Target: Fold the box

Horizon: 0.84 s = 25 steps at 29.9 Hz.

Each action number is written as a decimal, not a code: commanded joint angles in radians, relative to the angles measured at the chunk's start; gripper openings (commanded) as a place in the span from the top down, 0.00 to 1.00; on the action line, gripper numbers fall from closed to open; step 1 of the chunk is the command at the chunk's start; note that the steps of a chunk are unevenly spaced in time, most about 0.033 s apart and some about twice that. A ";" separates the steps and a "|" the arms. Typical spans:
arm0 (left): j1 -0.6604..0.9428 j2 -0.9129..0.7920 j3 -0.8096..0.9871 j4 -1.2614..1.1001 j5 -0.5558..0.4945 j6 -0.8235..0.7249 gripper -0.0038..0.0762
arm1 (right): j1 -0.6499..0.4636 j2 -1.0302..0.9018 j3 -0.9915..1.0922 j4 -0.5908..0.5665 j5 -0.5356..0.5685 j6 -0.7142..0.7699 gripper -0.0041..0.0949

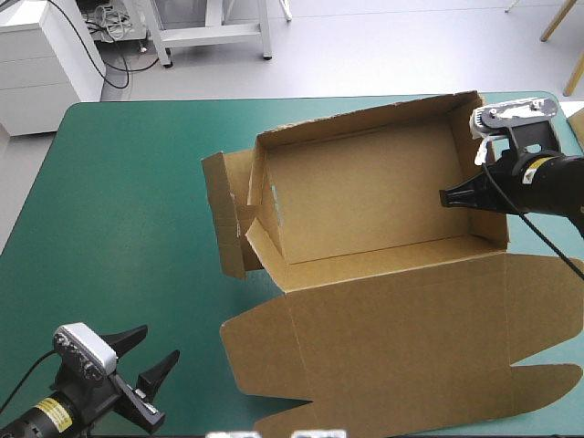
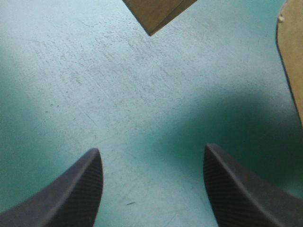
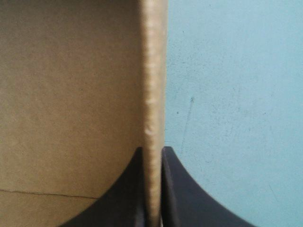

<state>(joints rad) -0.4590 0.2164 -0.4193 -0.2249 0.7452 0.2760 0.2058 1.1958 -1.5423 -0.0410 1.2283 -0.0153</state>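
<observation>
The brown box (image 1: 365,201) stands as an open tray in the middle-right of the table, its lid (image 1: 411,347) lying flat toward the near edge. Its left end flaps (image 1: 224,214) hang loose, not tucked. My right gripper (image 1: 456,196) is at the tray's right wall, shut on that wall; in the right wrist view the board's edge (image 3: 152,94) runs up from between the two black fingers (image 3: 180,189). My left gripper (image 1: 146,351) hovers open over bare cover at the near left corner, a corner of the box (image 2: 156,14) ahead of it.
The teal-green cover (image 1: 119,210) lies bare across the table's left half. The lid's rounded tabs reach close to the near edge and the right edge. A strip of pale board (image 2: 291,56) shows beside the left gripper.
</observation>
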 commanded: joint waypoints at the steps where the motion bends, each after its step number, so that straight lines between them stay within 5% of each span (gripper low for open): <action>1: 0.002 0.012 -0.024 -0.042 -0.082 -0.004 0.38 | -0.003 -0.026 -0.032 0.003 -0.059 0.009 0.98; 8: 0.002 0.092 -0.063 0.070 -0.091 -0.169 0.38 | -0.003 -0.024 -0.032 0.003 -0.059 -0.006 0.98; 16: 0.002 0.378 -0.252 0.241 -0.088 -0.359 0.38 | -0.003 -0.024 -0.032 0.001 -0.059 -0.032 0.98; 25: 0.008 0.674 -0.473 0.238 -0.021 -0.374 0.38 | -0.003 -0.024 -0.032 0.001 -0.059 -0.032 0.98</action>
<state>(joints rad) -0.4572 0.8260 -0.8148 0.0000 0.7606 -0.0867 0.2058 1.1958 -1.5423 -0.0443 1.2283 -0.0458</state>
